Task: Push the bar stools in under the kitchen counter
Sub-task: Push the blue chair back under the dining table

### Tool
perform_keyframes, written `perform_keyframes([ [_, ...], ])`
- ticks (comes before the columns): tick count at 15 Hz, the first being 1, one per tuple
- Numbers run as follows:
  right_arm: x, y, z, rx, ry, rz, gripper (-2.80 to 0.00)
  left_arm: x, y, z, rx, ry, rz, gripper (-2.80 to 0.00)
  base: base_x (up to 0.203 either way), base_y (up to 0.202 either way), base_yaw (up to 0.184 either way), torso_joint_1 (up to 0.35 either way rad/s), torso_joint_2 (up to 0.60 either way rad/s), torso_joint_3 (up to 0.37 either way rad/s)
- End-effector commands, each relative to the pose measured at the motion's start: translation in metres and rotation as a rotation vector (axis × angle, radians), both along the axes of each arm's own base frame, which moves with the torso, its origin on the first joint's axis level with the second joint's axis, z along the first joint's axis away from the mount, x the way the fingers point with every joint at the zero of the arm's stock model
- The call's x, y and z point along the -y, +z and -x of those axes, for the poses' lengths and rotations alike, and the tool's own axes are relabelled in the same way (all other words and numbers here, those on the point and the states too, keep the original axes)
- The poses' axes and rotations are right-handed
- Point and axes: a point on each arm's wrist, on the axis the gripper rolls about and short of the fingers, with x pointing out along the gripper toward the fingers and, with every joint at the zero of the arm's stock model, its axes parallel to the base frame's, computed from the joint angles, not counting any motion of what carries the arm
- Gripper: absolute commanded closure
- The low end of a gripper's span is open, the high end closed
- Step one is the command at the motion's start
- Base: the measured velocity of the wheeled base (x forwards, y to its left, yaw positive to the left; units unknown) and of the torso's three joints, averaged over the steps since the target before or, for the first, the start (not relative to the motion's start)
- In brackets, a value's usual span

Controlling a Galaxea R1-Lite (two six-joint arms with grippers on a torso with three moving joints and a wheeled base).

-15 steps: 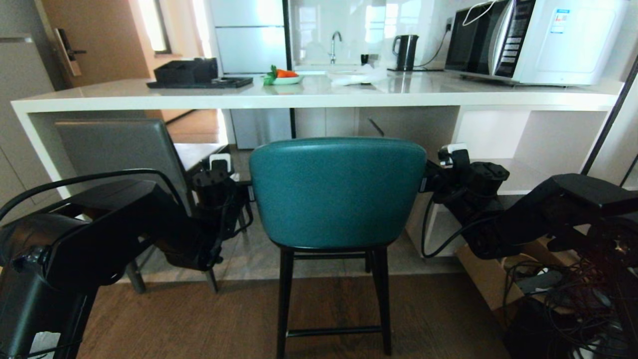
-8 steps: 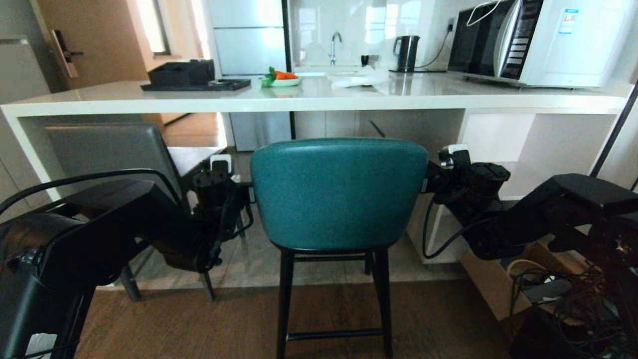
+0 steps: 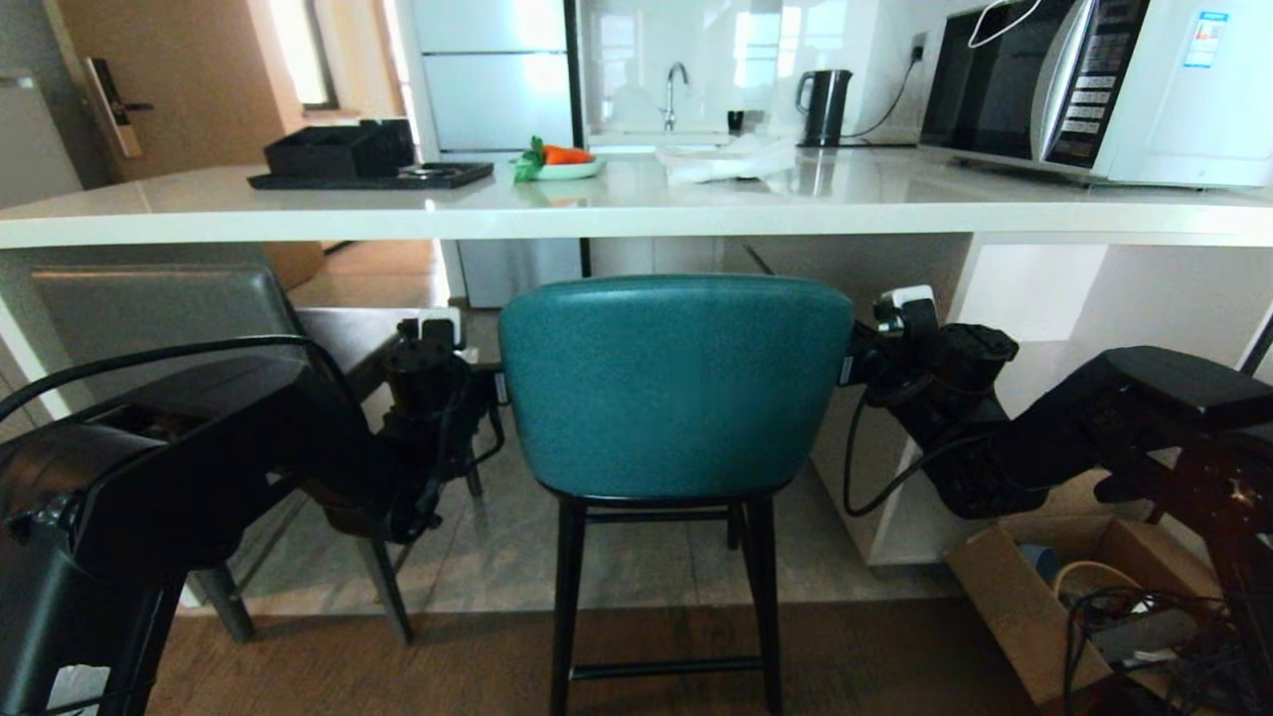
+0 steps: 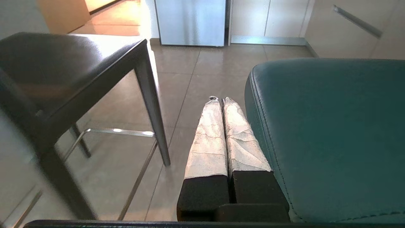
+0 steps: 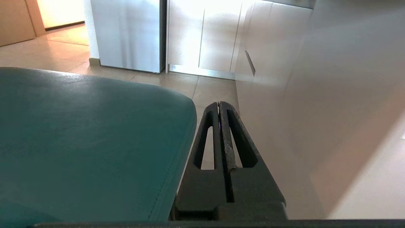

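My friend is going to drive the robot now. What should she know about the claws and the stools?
Left claw: shut, empty, beside the left side of the teal stool.
Right claw: shut, empty, beside the stool's right side, near a white panel of the counter.
Teal stool: straight ahead, its back on the robot's side of the counter edge.
Grey stool: to the left, seat partly under the counter.
Done: both claws flank the teal stool.
Left: push the teal stool under, probably by driving forward, then check whether the grey stool needs a push too.
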Motion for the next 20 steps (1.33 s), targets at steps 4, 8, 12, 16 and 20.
perform_keyframes([
  [4,-0.027,0.003,0.007,0.014,0.06,-0.003,0.0,0.017,0.003,0.003,0.021,-0.068,-0.02,0.0,0.187,0.0,0.0,0.003,0.0,0.002],
  [8,-0.028,0.009,0.007,0.028,0.061,-0.005,0.0,0.02,0.008,0.001,0.035,-0.073,-0.015,0.0,0.189,0.0,0.0,0.002,0.0,-0.003],
  [12,-0.032,0.024,0.012,0.049,0.071,-0.01,0.0,0.024,0.027,0.002,0.057,-0.081,-0.007,0.0,0.19,0.0,0.002,0.007,0.0,-0.001],
  [16,-0.031,0.023,0.013,0.047,0.068,-0.012,0.0,0.028,0.029,0.005,0.064,-0.087,-0.002,0.0,0.193,0.0,0.001,0.003,0.0,-0.004],
  [20,-0.027,0.024,0.025,0.036,0.059,-0.012,0.0,0.034,0.027,0.026,0.05,-0.118,-0.005,0.0,0.054,0.0,0.0,-0.002,0.0,0.001],
])
